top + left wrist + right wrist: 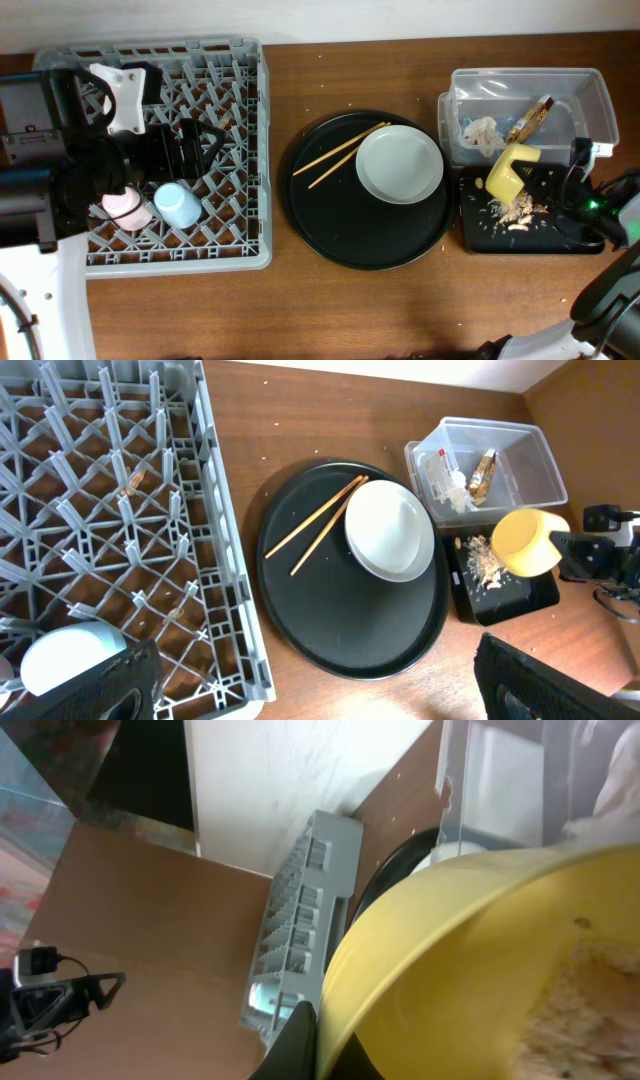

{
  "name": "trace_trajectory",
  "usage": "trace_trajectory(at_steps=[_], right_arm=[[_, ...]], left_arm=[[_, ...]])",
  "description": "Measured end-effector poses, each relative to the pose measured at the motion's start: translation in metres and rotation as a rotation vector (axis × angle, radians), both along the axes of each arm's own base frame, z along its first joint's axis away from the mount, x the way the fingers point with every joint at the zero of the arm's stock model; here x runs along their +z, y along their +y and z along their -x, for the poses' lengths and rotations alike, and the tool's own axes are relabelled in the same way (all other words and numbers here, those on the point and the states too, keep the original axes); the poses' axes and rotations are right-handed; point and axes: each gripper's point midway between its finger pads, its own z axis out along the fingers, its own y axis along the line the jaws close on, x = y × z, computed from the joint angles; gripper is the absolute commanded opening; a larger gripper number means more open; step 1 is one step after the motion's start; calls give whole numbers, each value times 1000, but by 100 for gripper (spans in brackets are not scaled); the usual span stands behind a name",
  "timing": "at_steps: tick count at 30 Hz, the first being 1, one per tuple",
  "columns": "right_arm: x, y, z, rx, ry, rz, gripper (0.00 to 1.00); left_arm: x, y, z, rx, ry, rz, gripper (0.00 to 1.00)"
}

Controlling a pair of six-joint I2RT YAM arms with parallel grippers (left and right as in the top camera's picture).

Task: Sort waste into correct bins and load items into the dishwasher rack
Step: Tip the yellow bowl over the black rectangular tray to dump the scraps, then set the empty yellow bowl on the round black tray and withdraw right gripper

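Note:
My right gripper point(322, 1038) is shut on the rim of the yellow bowl point(509, 171), holding it tipped over the shallow black tray point(478, 232). Brownish food scraps point(515, 209) lie on that tray, and some residue clings inside the bowl point(590, 1005). The clear tub point(596, 92) holds the white tissue point(481, 132) and the gold-brown wrapper point(530, 118). The pale plate point(400, 164) and the chopsticks point(338, 156) lie on the round black tray point(330, 225). The pink cup point(125, 207) and the light-blue cup point(179, 205) sit in the grey rack point(250, 150). My left gripper point(320, 700) is open and empty above the rack.
The left arm's body point(60, 150) covers the left part of the rack. Cables and the right arm point(600, 205) crowd the table's right edge. Bare wood lies between the rack and the round tray and along the front.

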Motion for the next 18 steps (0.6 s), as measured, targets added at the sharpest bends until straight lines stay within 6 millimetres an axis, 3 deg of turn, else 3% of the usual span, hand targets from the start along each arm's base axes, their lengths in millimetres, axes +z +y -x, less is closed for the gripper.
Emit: trace_trajectory(at_steps=[5,10,18], right_arm=[[-7,5,7,13,27,29,4],[0,12,16,-2,153,-127,4],[2,11,17,-8,172,-78,4]], left_arm=[[0,0,0,0,0,0,99],[0,0,0,0,0,0,99],[0,0,0,0,0,0,99]])
